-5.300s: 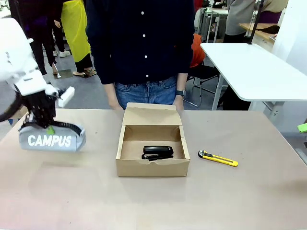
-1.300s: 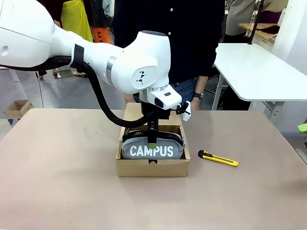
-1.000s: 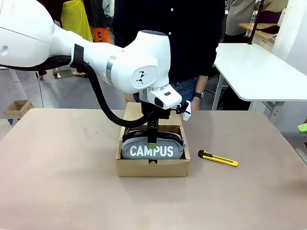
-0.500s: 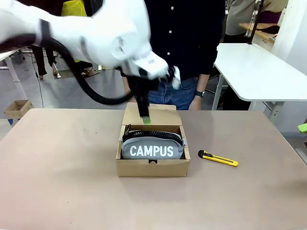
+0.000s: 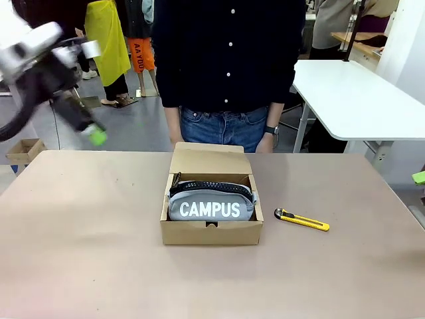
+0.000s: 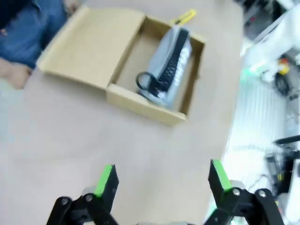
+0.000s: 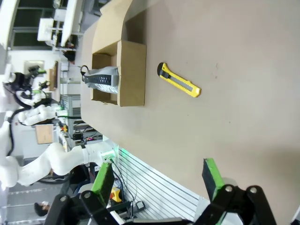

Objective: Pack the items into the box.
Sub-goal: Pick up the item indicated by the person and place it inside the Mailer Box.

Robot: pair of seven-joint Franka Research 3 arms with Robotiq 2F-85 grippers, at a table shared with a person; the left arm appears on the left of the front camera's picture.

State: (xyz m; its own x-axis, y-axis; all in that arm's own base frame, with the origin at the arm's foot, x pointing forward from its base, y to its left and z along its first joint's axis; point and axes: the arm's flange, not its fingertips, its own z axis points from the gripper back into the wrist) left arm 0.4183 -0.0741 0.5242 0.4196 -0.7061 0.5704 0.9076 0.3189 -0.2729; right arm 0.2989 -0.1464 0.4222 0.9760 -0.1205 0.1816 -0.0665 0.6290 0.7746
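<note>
The grey-blue "CAMPUS" pouch (image 5: 211, 207) sits inside the open box (image 5: 211, 234), the utility knife (image 5: 302, 220) lies just right of the box, the left gripper (image 6: 161, 176) hangs spread wide, well left of the box, and the right gripper (image 7: 157, 174) is likewise spread.

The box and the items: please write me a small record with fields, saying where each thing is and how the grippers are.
box: on the table, lid flap open, lying back toward the person
pouch: inside the box, standing on edge, "CAMPUS" facing the robot
utility knife: on the table, to the robot's right of the box, apart from it, not yet packed
left gripper: open, empty, raised left of the box
right gripper: open, empty, above the table
</note>
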